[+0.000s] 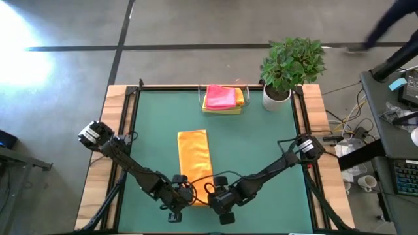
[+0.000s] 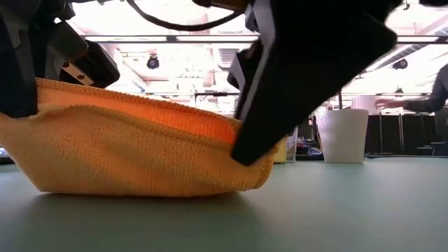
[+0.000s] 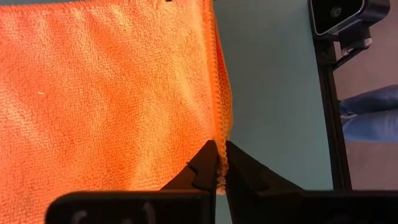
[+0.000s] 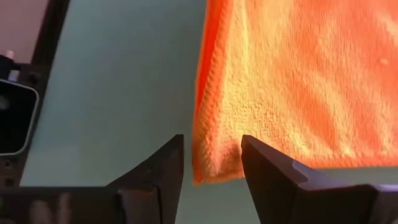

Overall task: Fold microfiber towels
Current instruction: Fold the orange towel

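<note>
The left gripper's [image 3: 219, 163] fingers clench one near corner of an orange towel [image 1: 194, 163], while the right gripper's [image 4: 211, 163] fingers stand parted around the other corner. The folded towel lies lengthwise mid-bench [image 1: 261, 140]. More towels [image 1: 222, 98] are stacked at the far edge beside a potted plant [image 1: 290, 65].

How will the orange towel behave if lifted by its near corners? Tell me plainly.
Probably floppy: in the low view the orange towel sags in a curve between the tools. Likely light, since the left tool holds it by one thin edge. The nubby weave should resist slipping, though the right tool stands open around its corner, so that side may drop.
</note>
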You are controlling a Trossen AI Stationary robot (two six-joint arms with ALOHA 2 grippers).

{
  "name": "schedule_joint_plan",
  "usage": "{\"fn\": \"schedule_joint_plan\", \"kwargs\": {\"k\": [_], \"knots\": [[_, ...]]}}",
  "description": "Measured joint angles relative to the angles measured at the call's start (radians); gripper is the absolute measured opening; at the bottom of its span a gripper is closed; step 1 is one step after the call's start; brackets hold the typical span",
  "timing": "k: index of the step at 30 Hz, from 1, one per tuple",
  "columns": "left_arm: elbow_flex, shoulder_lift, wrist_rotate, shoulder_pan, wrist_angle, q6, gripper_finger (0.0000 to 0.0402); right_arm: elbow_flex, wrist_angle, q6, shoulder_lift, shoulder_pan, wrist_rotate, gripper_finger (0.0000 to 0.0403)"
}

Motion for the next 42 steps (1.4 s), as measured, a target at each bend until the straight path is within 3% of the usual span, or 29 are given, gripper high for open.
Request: {"fn": "schedule_joint_plan", "kwargs": {"k": [9, 19, 25, 32, 42], "knots": [[0.006, 0.000, 0.000, 0.000, 0.009, 0.000, 0.0004, -0.017, -0.005, 0.033, 0.000, 0.000, 0.051, 0.0138], [0.006, 0.000, 0.000, 0.000, 0.026, 0.003, 0.0004, -0.011, -0.008, 0.033, 0.000, 0.001, 0.049, 0.0017], [0.006, -0.006, 0.009, -0.001, 0.026, -0.024, 0.0004, 0.029, -0.045, 0.104, 0.000, 0.009, -0.009, 0.0009], [0.015, -0.012, 0.110, -0.010, 0.048, -0.110, 0.0004, 0.127, -0.130, 0.224, 0.000, 0.054, -0.028, 0.0009], [0.134, -0.012, 0.146, -0.058, 0.057, -0.232, 0.0004, 0.240, -0.217, 0.396, 0.000, 0.111, -0.032, 0.0009]]}}
